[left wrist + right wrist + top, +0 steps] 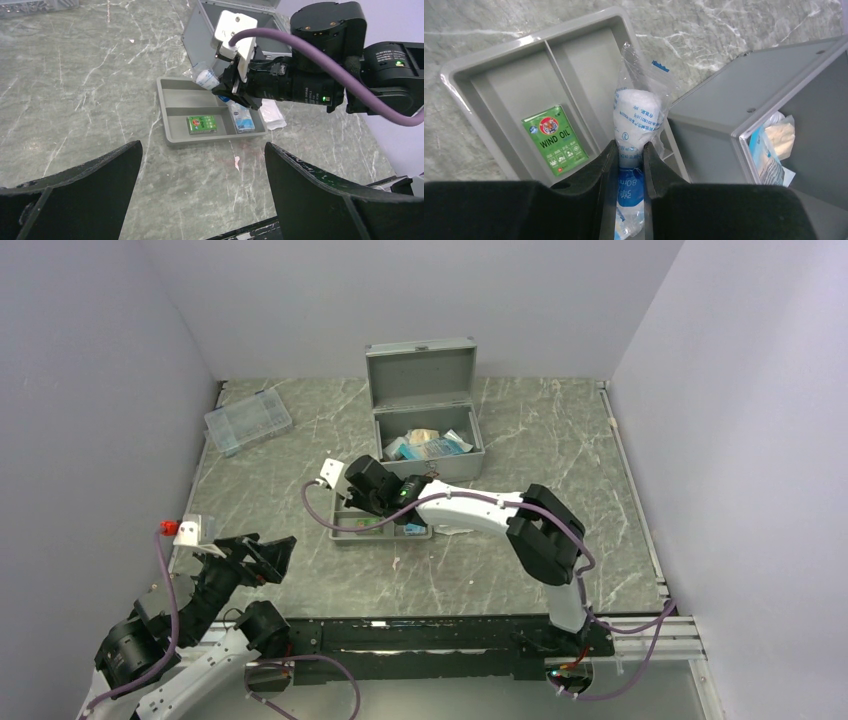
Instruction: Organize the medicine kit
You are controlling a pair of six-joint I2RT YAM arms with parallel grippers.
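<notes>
"Kit [420, 375], location?"
"Far on counter [560, 520], lid raised, tray [165, 117] just before it."
"Grippers?"
"Right gripper [630, 147] pinches bagged roll [636, 115] above tray's far edge; left gripper [202, 147] spread wide, near counter's front-left edge."

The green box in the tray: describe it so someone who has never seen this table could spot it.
In front of the open silver-grey medicine kit sits a shallow grey divided tray. The small flat box lies in one compartment. It alone is bright green, marked WIND OIL with a tiger emblem; the neighbouring packet is blue and white.
</notes>
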